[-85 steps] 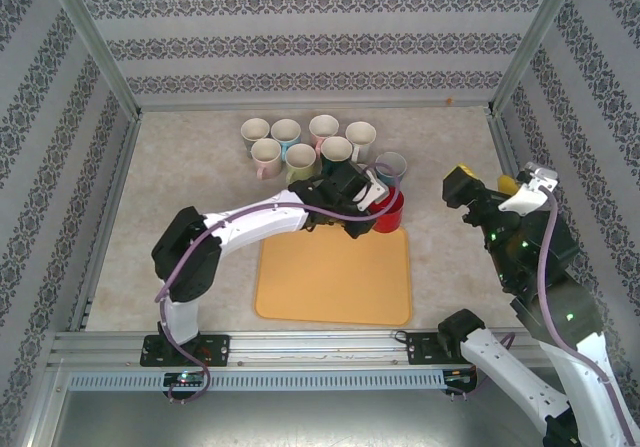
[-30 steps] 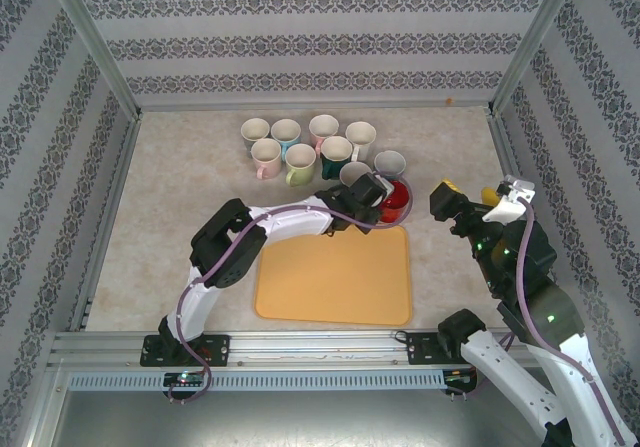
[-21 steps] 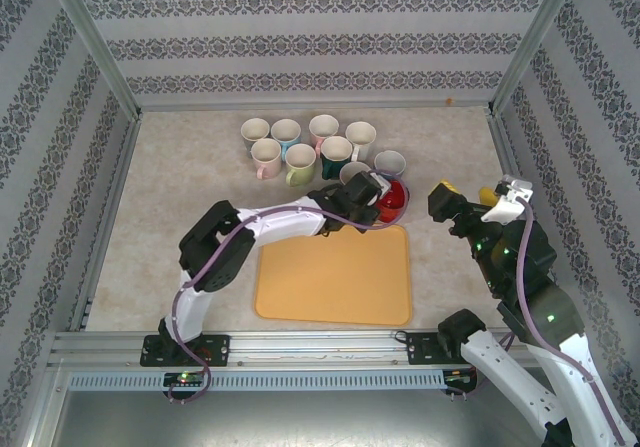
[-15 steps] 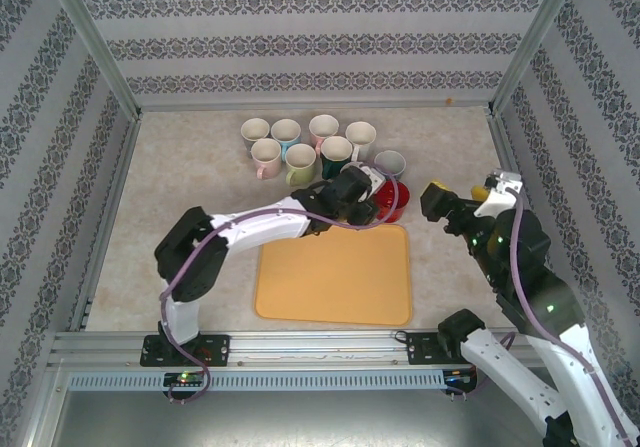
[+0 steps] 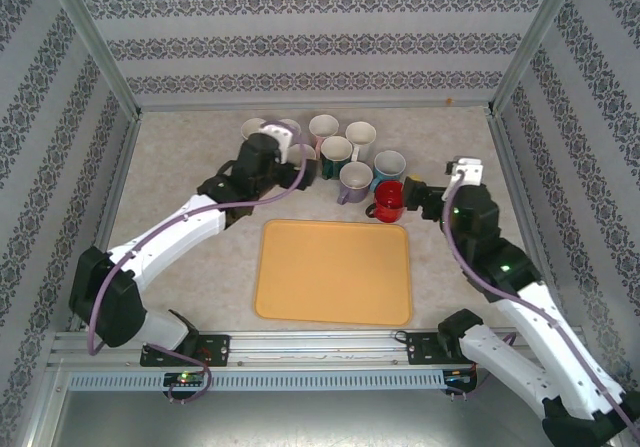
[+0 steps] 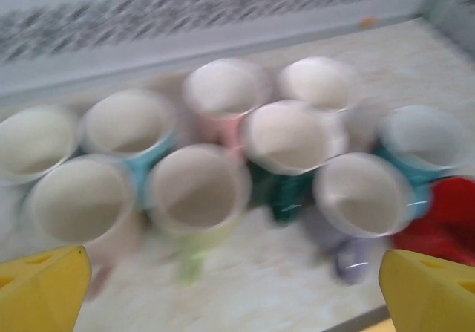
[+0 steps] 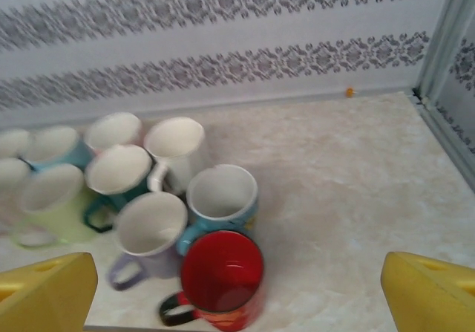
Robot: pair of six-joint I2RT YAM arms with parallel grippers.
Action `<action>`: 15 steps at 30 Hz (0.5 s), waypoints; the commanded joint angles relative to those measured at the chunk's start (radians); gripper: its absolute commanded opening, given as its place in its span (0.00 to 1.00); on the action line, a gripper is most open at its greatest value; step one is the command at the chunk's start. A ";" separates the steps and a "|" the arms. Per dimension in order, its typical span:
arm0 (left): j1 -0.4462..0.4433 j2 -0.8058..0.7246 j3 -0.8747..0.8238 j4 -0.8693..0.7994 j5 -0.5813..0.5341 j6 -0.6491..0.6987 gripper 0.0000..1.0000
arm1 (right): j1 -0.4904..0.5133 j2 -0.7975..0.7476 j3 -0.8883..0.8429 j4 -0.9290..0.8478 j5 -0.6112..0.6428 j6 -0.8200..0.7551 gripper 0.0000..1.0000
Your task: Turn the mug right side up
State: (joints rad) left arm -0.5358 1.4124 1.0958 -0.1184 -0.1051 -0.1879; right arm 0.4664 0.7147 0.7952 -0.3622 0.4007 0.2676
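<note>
The red mug (image 5: 390,202) with a black handle stands upright, mouth up, on the table just beyond the orange mat's far right corner. It also sits low in the right wrist view, red mug (image 7: 221,276), and at the right edge of the blurred left wrist view, red mug (image 6: 445,213). My right gripper (image 5: 415,195) hovers just right of it, open and empty; its yellow fingertips (image 7: 44,295) stand far apart. My left gripper (image 5: 292,152) hangs open and empty over the left mugs of the group, its yellow fingertips (image 6: 41,287) wide.
Several upright mugs (image 5: 345,152) cluster at the back of the table, left of the red one; a blue mug (image 7: 221,194) and a lilac mug (image 7: 148,232) touch or nearly touch it. The orange mat (image 5: 335,272) lies in front. Patterned walls enclose the table.
My left gripper opened, let go of the red mug and swung back left over the mug group. The red mug now stands upright by itself. My right gripper moved in toward it.
</note>
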 commanded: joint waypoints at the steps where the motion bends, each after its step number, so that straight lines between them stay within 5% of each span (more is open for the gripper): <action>1: 0.142 -0.087 -0.134 0.051 -0.012 -0.013 1.00 | -0.015 0.025 -0.132 0.317 0.076 -0.185 0.98; 4: 0.258 -0.167 -0.338 0.304 0.049 0.054 1.00 | -0.052 0.080 -0.196 0.441 0.109 -0.201 0.98; 8: 0.338 -0.248 -0.489 0.407 -0.133 0.126 1.00 | -0.156 0.203 -0.236 0.525 0.103 -0.234 0.98; 15: 0.412 -0.217 -0.680 0.564 -0.287 0.213 1.00 | -0.378 0.411 -0.371 0.765 -0.011 -0.197 0.98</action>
State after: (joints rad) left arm -0.1608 1.1828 0.4633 0.3122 -0.3046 -0.0216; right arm 0.1207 1.0813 0.4828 0.2302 0.4355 0.0944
